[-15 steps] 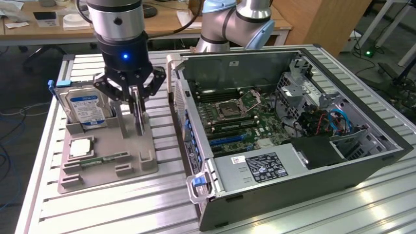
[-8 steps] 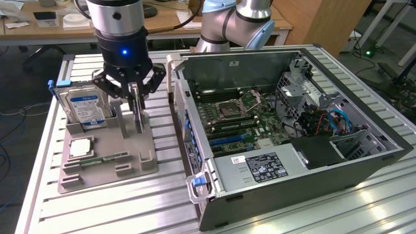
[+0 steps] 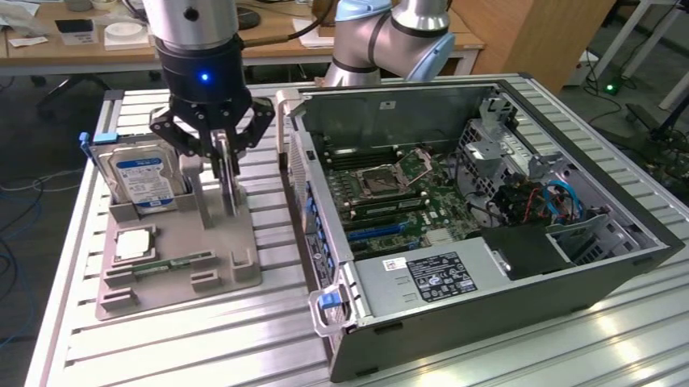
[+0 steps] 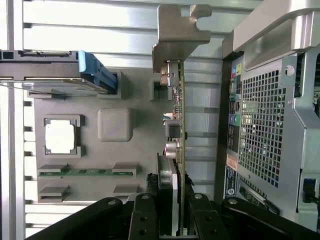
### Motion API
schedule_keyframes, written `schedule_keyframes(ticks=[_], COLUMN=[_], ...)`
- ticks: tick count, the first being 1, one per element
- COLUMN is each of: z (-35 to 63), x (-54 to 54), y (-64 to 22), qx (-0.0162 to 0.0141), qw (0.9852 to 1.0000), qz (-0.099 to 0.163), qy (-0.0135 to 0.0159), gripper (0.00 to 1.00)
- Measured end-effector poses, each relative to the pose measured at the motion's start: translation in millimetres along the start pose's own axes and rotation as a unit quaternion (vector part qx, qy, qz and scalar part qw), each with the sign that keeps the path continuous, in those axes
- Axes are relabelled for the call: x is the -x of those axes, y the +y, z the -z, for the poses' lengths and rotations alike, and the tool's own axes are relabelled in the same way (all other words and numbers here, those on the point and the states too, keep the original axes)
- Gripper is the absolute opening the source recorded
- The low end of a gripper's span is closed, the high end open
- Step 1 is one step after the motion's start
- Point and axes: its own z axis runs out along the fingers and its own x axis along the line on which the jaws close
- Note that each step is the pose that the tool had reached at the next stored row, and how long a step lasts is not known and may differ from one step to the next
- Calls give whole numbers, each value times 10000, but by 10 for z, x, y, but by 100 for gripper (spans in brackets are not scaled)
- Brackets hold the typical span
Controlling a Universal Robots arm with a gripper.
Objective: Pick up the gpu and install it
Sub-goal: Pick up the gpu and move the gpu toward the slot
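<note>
Over the grey plastic parts tray [image 3: 215, 278], beside the open black computer case [image 3: 603, 266], I find the black gripper [image 3: 223, 157] clamped on the gpu [image 3: 229, 193], a thin dark card with a silvery edge. It stands upright because, I judge, its tray slot holds it so. The exterior view places it just beside the blue-labelled silver hard drive [image 3: 144, 179]. The wrist view adds the card's bent silver bracket [image 4: 177, 35] and green board edge [image 4: 183, 125]. Whether it has cleared the tray, I cannot tell.
</note>
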Motion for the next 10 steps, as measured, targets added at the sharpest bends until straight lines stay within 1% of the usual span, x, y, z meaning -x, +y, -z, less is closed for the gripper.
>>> schedule_keyframes(ticks=[10], z=[100], x=[2], y=[-6], qx=[13], qw=[10000], qz=[0], qy=[0], gripper=[28])
